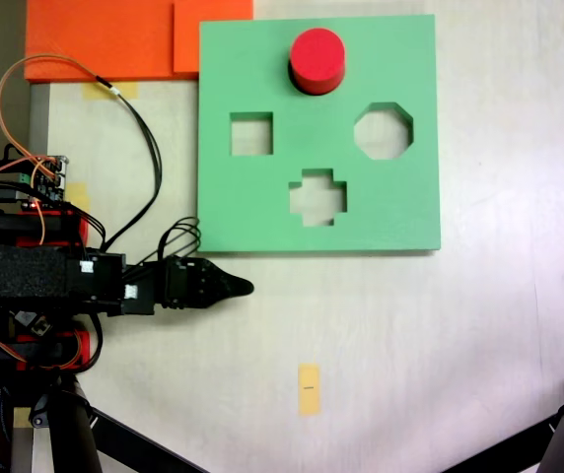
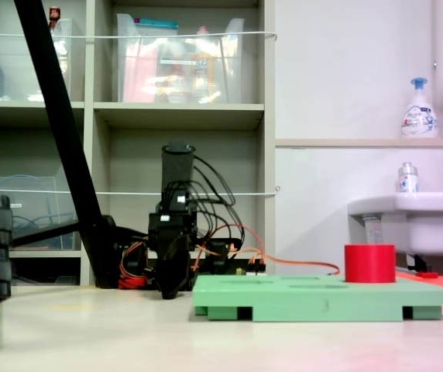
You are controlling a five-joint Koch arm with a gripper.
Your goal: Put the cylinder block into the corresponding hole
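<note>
Atop the green board [image 1: 262, 197], red cylinder block [image 1: 317, 57] upright; claw [image 1: 245, 288] apart, state unclear.

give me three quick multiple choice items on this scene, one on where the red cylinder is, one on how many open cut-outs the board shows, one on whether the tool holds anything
1. Where is the cylinder block?
A. at the green board's far edge in a fixed view
B. on the bare table
C. in the tool

2. How many open cut-outs show?
A. one
B. three
C. five

3. What does the tool hold?
A. the cylinder
B. yellow tape
C. nothing

Answers:
1 A, it stands at the board's top edge.
2 B, a square cut-out, an octagonal cut-out and a cross cut-out.
3 C, it lies off the board with nothing at its tip.
</note>
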